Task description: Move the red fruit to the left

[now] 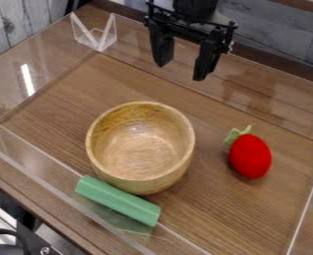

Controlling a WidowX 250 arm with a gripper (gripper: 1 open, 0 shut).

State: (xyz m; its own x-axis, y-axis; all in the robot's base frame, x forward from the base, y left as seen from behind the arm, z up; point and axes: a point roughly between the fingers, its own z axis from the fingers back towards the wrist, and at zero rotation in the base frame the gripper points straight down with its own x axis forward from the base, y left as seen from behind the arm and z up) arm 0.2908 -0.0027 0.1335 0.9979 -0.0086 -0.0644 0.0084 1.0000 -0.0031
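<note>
I count one red fruit (251, 157), one bowl (141, 147) and one green block (118, 204), so three different things, one of each kind. Under them I count one wooden table (226, 224). Of my own parts, I count one gripper (182, 68) with two fingers. I also see one white, angular thing (97, 34), too unclear to name.

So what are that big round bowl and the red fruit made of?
The bowl looks like wood, perhaps bamboo, with a smooth, lightly polished finish: it is an even honey-tan with soft highlights inside. The red fruit seems to be a toy, probably plastic, judging by its uniform bright red and slight sheen, though painted foam or wood can't be ruled out.
</note>
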